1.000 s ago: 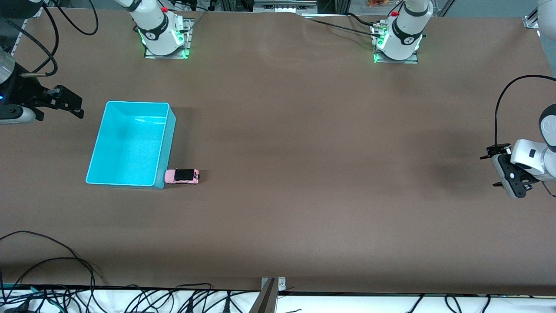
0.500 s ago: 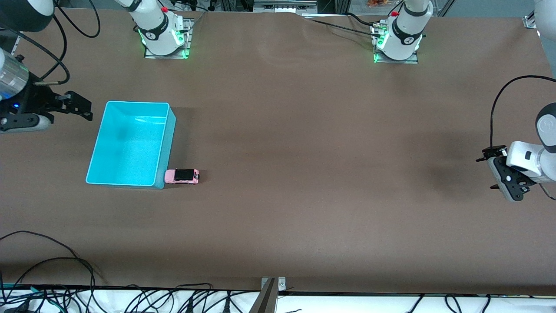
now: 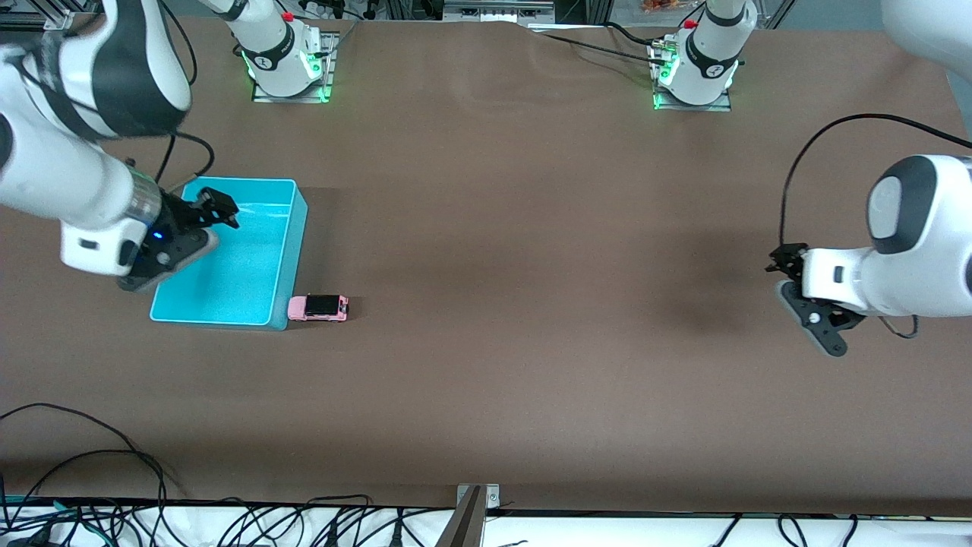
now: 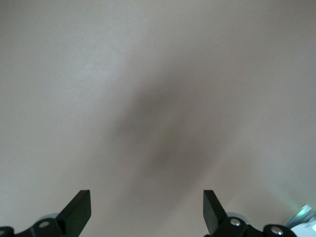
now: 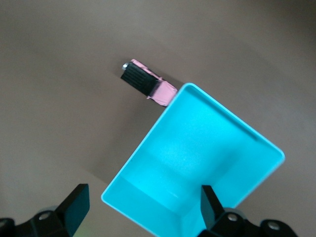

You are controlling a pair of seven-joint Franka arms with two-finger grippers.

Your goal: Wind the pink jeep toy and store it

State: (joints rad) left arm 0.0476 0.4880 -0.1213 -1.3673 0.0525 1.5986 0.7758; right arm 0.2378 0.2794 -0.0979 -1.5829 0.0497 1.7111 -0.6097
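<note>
Cyan bin [image 3: 228, 254] on brown table [image 3: 531, 266]; cables [image 3: 152, 516] along its edge.

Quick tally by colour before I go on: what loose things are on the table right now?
Pink: 1, the pink jeep toy, on the table beside the bin.
Cyan: 1, the cyan bin.
Total: 2.

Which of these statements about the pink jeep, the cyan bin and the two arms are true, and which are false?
1. The pink jeep toy lies inside the cyan bin. False: it stands on the table, against the bin's outer corner.
2. The right gripper is over the bin. True.
3. The right gripper holds the jeep. False: its fingers are open and empty.
4. The left gripper is open over bare table. True.
5. The bin holds nothing. True.
</note>
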